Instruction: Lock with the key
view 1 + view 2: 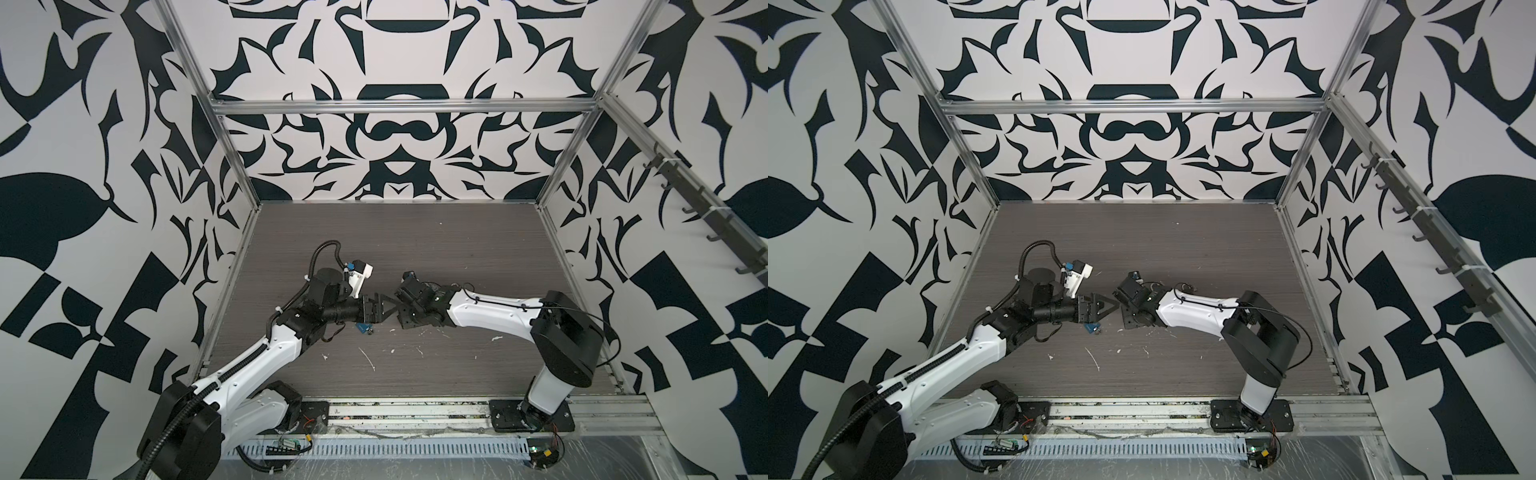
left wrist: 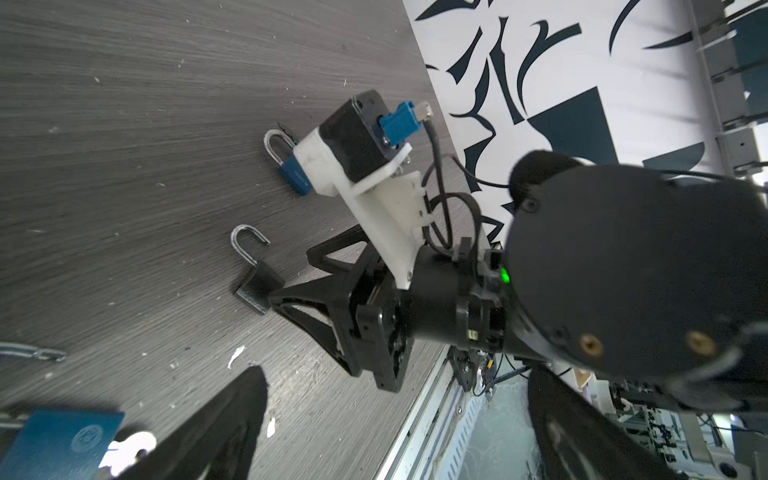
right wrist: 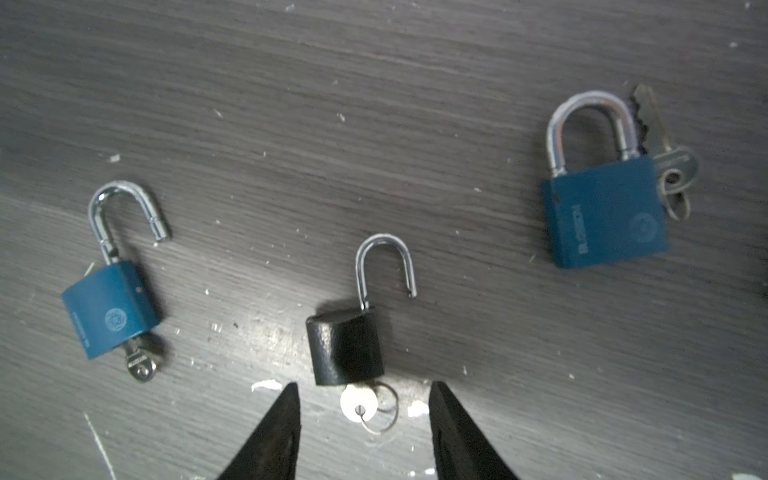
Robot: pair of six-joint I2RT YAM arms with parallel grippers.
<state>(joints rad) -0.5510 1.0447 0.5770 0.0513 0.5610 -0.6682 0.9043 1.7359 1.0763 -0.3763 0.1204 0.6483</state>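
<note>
key point(image 3: 358, 401): where is it?

in the base of the black lock point(image 3: 345, 347), only its round head and ring sticking out. the lock lies flat in the middle of the table point(image 3: 374, 104), with its shackle point(image 3: 384, 262) open.

and the right gripper point(image 3: 363, 385)?

jaws about half apart, one finger on each side of the key head, touching neither key nor lock. it holds nothing.

the left gripper point(image 1: 388, 309)?

jaws wide and empty. it reaches in from the left, and in both top views its tips nearly meet the right gripper, which hides the black lock there.

what else is on the table?

two blue locks. the open blue lock point(image 3: 110, 309) lies near of the black one with a second key point(image 3: 141, 365) in its base. it also shows in both top views, just near of the left gripper. the shut blue lock point(image 3: 604, 216) lies far of the black one, with loose keys point(image 3: 673, 166) against its side.
</note>
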